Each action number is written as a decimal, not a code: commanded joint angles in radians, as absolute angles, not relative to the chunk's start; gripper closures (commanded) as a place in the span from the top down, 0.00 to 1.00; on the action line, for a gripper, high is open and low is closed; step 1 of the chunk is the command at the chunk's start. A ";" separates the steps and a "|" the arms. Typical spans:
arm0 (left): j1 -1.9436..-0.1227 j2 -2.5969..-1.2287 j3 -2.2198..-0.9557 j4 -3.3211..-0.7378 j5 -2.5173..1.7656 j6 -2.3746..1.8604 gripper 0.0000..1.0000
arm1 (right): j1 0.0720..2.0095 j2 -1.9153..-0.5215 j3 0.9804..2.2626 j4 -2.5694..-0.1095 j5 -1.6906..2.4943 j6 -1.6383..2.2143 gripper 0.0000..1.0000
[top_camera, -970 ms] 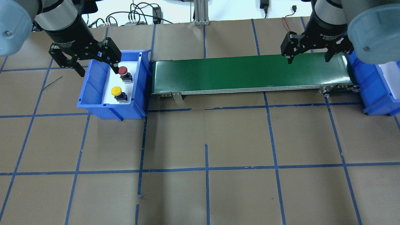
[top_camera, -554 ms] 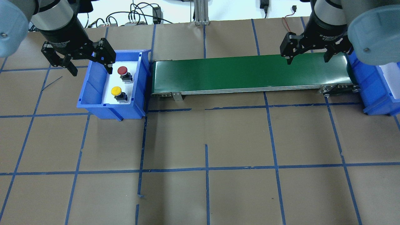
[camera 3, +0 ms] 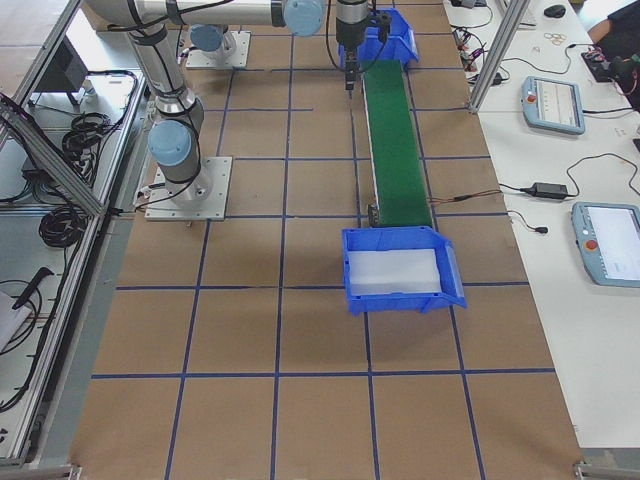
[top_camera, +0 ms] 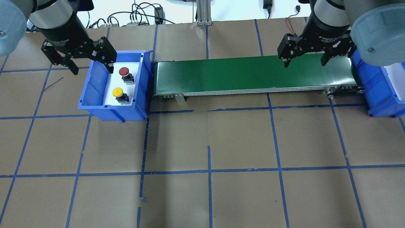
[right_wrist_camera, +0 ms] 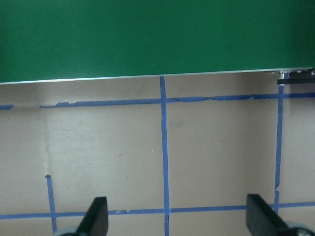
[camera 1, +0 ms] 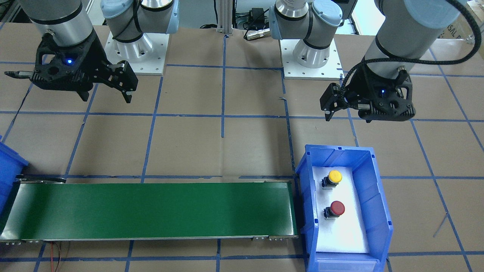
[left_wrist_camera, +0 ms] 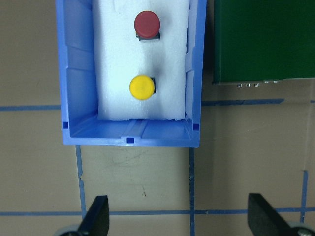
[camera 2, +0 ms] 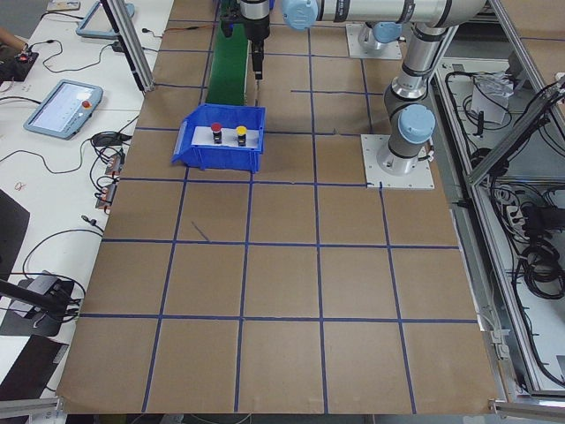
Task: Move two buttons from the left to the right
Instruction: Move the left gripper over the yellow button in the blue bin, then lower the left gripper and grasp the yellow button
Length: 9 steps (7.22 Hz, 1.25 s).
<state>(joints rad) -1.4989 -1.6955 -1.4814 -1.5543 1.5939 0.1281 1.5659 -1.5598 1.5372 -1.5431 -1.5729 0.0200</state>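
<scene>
Two buttons stand on white foam inside the left blue bin [top_camera: 95,106]: a red button [top_camera: 124,71] farther back and a yellow button [top_camera: 117,92] nearer the front. The front-facing view shows the same yellow button [camera 1: 335,176] and red button [camera 1: 337,207]. My left gripper [top_camera: 93,68] hovers open over the bin's back left corner, above and apart from the buttons. Its wrist view has the red button [left_wrist_camera: 147,23] and yellow button [left_wrist_camera: 141,87] ahead of the spread fingers. My right gripper [top_camera: 304,63] hangs open and empty over the belt's right part.
A green conveyor belt [top_camera: 253,74] runs from the left bin to a second blue bin [top_camera: 376,85] at the right, which holds only white foam. Brown paper with blue tape lines covers the table [top_camera: 208,142]. Cables lie along the back edge.
My left gripper drew back to the left, away from the red button, and stayed open. My right gripper shifted a little to the left over the belt.
</scene>
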 commanded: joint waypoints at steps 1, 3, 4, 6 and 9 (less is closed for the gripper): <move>-1.451 -1.808 -1.474 -1.453 1.586 0.164 0.99 | 1.562 -1.552 1.499 -1.425 -1.556 0.021 1.00; -1.440 -1.899 -1.506 -1.376 1.589 0.150 0.97 | 1.554 -1.554 1.508 -1.448 -1.555 0.026 1.00; -1.440 -1.923 -1.529 -1.355 1.589 0.153 0.97 | 1.551 -1.554 1.505 -1.448 -1.560 0.020 1.00; -1.439 -1.936 -1.618 -1.199 1.589 0.147 0.98 | 1.558 -1.554 1.506 -1.460 -1.563 0.021 1.00; -1.434 -1.972 -1.628 -1.187 1.591 0.150 0.97 | 1.554 -1.557 1.508 -1.463 -1.565 0.020 1.00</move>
<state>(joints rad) -1.4361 -1.9519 -1.6201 -1.1981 1.5899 0.1500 1.5553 -1.5562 1.5076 -1.4625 -1.5644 0.0200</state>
